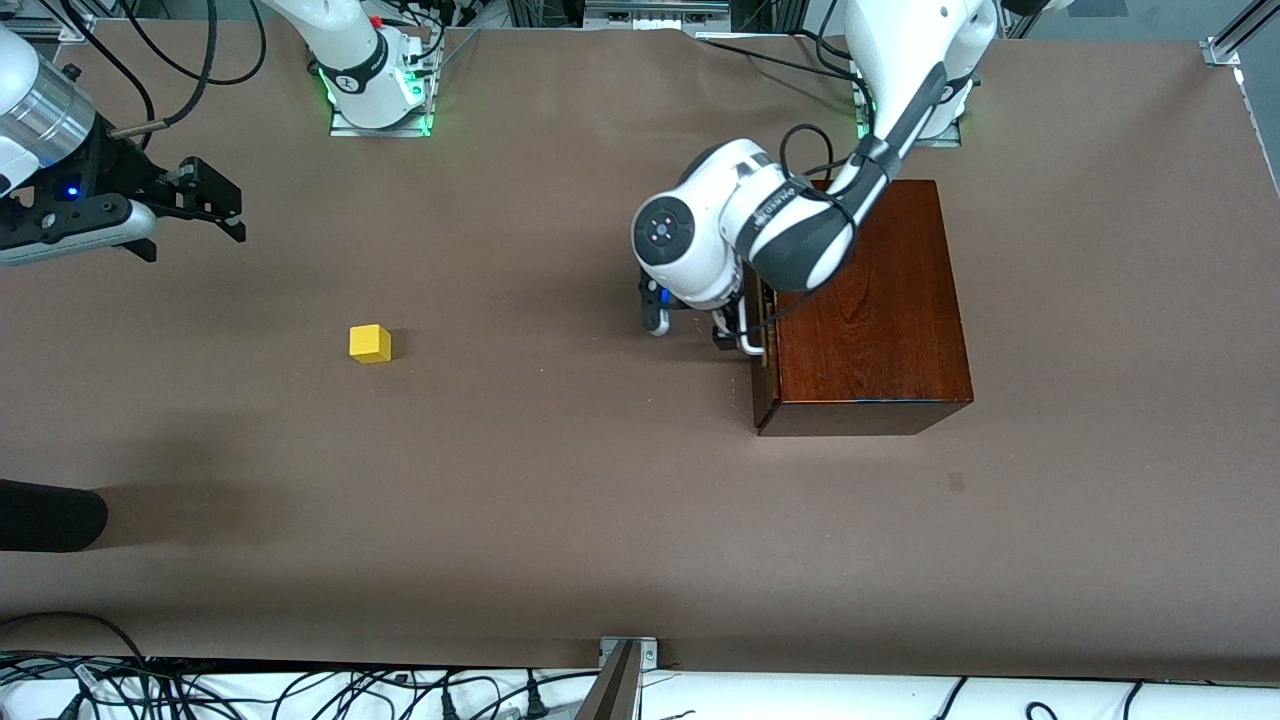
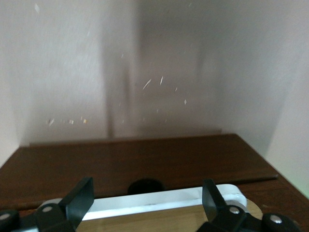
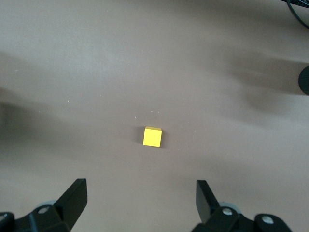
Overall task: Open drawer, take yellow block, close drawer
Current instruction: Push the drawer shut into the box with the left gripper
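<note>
Brown desk [image 1: 560,520], two Franka arms, bases along the upper edge of the front view.

Mahogany-coloured box [image 1: 870,300] sits toward the left arm's end of the desk, glossy top, grain visible. Its drawer [image 1: 757,350] faces toward the right arm's end. In the front view the dark front looks flush or nearly flush with the box; in the left wrist view a strip of pale wood [image 2: 169,220] shows just under the white bar handle [image 2: 164,198]. How far the drawer is out, I cannot tell.

Left tool [image 1: 735,335] is down at the drawer front, right at the white U-shaped handle. From the left wrist view its two fingers [image 2: 79,198] stand spread, one near each end of the bar, with the bar running between them. Released, not clamped on anything. Whether a finger touches the handle cannot be told.

Yellow block [image 1: 370,343] lies on the open desk, well apart from the box, toward the right arm's end. Nothing touches it.

Right tool [image 1: 215,200] hangs in the air near the right arm's end of the desk, waiting. Right wrist view looks down on the yellow block [image 3: 152,137] with both fingers [image 3: 75,195] wide apart and empty; released.

Dark rounded object [image 1: 50,515] at the desk edge, nearer the front camera than the block; unidentified.
</note>
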Robot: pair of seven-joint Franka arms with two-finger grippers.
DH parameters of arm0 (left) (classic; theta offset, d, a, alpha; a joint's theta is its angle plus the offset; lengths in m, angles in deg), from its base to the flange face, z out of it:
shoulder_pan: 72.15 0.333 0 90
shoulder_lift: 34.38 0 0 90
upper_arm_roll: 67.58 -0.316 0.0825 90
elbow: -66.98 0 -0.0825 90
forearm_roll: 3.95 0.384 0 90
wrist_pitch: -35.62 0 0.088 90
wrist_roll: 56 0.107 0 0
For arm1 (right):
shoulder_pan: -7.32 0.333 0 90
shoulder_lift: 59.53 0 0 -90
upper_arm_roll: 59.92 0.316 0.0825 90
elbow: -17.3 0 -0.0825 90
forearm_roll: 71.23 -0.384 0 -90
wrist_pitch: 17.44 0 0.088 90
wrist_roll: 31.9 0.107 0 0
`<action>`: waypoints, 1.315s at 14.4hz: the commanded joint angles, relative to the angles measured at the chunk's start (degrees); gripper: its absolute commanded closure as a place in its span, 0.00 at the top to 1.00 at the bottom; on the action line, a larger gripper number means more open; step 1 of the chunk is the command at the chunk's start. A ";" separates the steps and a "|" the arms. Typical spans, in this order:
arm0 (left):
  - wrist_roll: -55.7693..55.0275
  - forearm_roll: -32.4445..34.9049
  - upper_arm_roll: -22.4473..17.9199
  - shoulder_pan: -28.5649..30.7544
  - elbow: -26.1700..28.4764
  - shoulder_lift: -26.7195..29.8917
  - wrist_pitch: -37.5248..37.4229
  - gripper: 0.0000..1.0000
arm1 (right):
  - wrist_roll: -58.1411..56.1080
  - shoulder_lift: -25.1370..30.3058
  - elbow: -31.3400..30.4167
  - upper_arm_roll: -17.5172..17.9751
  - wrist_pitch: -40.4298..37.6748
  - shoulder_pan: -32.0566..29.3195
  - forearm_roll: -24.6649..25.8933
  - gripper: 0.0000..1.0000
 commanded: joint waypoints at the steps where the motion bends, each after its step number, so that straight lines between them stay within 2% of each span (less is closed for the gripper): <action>1: 0.21 2.50 -0.67 0.98 0.84 1.36 -3.41 1.00 | -0.59 -0.57 1.67 0.27 -1.36 -0.54 0.69 1.00; 7: -0.66 2.95 0.12 0.81 -0.12 2.93 -3.59 1.00 | -0.68 -0.57 1.93 0.44 -1.18 -0.45 0.78 1.00; 8: -0.76 2.59 0.64 0.63 -0.30 4.42 -3.59 1.00 | -0.68 -0.48 1.93 0.53 -1.36 -0.45 0.78 1.00; 11: -0.76 -5.13 0.83 1.07 -1.00 11.01 -3.59 1.00 | -0.68 -0.48 1.85 0.53 -1.36 -0.45 0.78 1.00; 14: -1.72 -5.24 -0.14 3.00 -1.80 17.16 -5.77 1.00 | -0.77 -0.39 1.85 0.45 -1.53 -0.45 0.78 1.00; 16: -1.81 -3.84 -1.46 6.41 -2.32 19.81 -8.94 1.00 | -0.86 -0.39 1.85 0.36 -1.53 -0.45 0.78 1.00; 19: -2.16 -2.60 -5.13 13.80 -9.59 19.03 -9.48 1.00 | -0.77 -0.39 1.85 0.36 -1.97 -0.45 0.78 1.00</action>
